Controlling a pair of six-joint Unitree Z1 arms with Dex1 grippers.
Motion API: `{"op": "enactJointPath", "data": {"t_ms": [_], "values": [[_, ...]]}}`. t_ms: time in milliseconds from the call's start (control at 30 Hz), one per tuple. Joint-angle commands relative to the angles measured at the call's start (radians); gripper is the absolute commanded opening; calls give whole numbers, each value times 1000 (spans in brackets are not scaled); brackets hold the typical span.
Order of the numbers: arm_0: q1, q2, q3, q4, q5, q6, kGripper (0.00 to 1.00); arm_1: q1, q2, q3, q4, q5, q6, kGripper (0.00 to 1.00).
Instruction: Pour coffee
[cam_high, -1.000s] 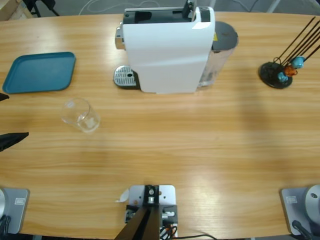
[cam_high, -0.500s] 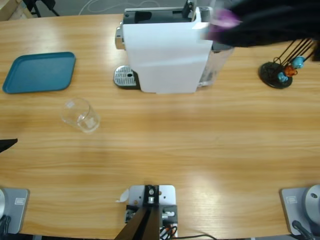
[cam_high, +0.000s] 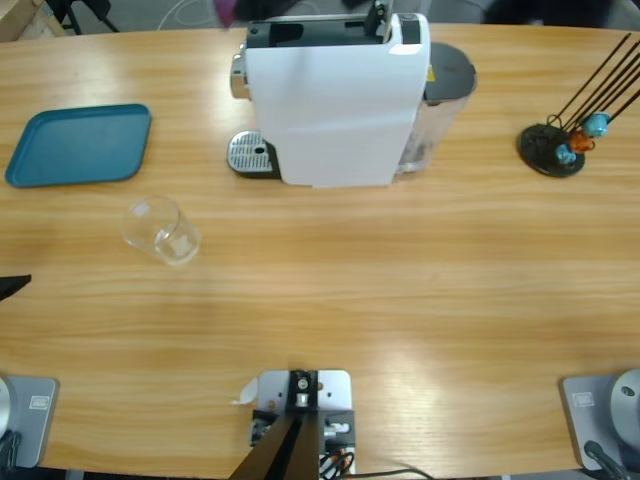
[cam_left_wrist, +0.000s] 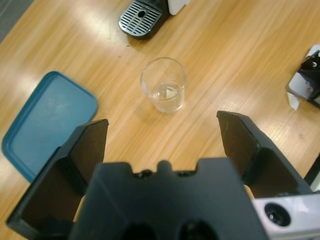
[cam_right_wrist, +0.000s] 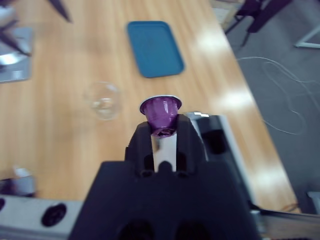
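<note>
A clear glass tumbler (cam_high: 160, 231) stands upright on the wood left of the white coffee machine (cam_high: 335, 100). In the left wrist view the tumbler (cam_left_wrist: 163, 90) sits just beyond my left gripper (cam_left_wrist: 162, 123), whose jaws stand wide open with nothing between them. Only that gripper's black tip (cam_high: 12, 287) shows at the high view's left edge. My right gripper (cam_right_wrist: 161, 131) is shut on a purple capsule (cam_right_wrist: 160, 111) held above the machine's top (cam_right_wrist: 216, 141). A purple spot (cam_high: 225, 10) shows at the high view's top edge. Coffee is out of view.
A blue tray (cam_high: 80, 145) lies at the far left. The machine's metal drip grate (cam_high: 250, 154) juts out on its left side. A black capsule stand (cam_high: 552, 148) with blue and orange capsules stands at the far right.
The right arm, a dark blur with the purple capsule, swept leftward over the machine and now sits almost out of the high view. The left gripper's tip drew back toward the left edge.
</note>
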Motion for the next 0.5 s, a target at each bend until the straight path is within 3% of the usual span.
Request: {"op": "enactJointPath", "data": {"t_ms": [33,300,500], "values": [[6,-75,43,-10,35,3,931,-130,112,-47,40,61,-79,0],[6,-72,56,-14,40,10,936,-133,162,-65,37,69,-71,0],[6,-72,69,-41,39,10,936,-83,178,-93,37,0,-38,0]]}}
